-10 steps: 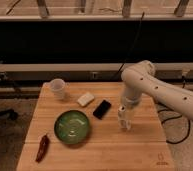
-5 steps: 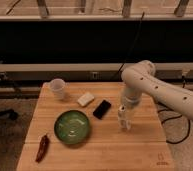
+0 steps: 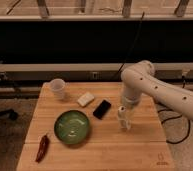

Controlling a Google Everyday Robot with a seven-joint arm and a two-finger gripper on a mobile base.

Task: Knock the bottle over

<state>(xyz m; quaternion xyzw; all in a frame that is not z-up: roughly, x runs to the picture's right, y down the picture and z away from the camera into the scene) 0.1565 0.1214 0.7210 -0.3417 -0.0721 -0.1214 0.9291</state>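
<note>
A small slim whitish bottle [image 3: 121,115] with a white cap stands upright on the wooden table [image 3: 140,150], right of the middle. My gripper [image 3: 125,123] hangs straight down from the white arm [image 3: 140,82] that reaches in from the right. It is right at the bottle's right side and partly overlaps it. I cannot tell whether they touch.
A translucent white cup [image 3: 57,88] stands at the back left. A pale block [image 3: 86,99] and a black phone [image 3: 102,109] lie left of the bottle. A green bowl [image 3: 72,127] sits front left, with a red chili [image 3: 42,147] near the left edge.
</note>
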